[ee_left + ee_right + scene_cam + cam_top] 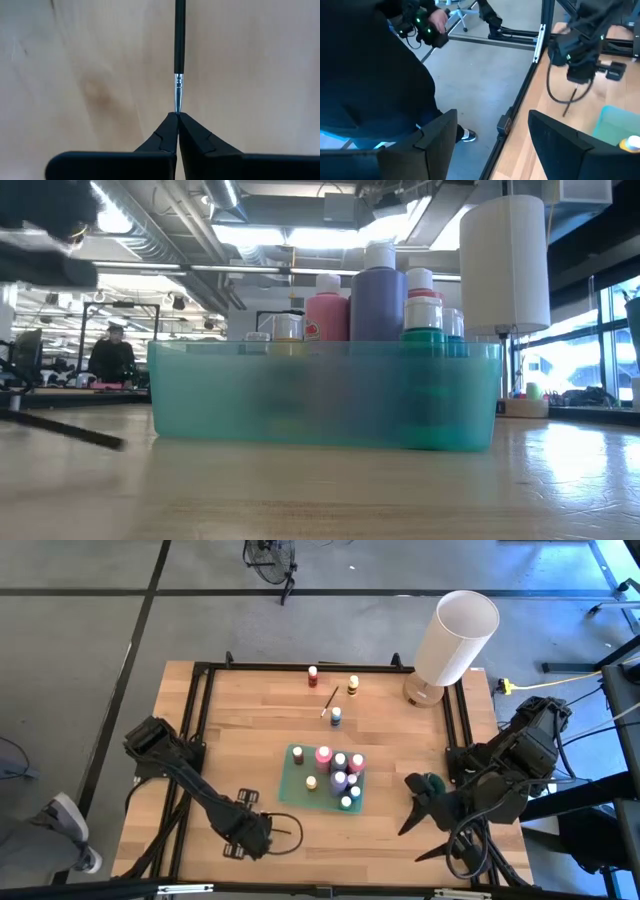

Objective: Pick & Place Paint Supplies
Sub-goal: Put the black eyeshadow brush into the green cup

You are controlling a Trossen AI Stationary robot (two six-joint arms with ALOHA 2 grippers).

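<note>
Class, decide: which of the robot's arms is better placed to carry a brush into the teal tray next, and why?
Left. The left gripper is shut on the brush at the table's near edge, close to the teal tray. The right gripper hangs open and empty.

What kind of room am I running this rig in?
Probably an open industrial lab or workshop: exposed ceiling ducts and strip lights, bare grey concrete floor, and a black metal frame around the wooden table.
</note>
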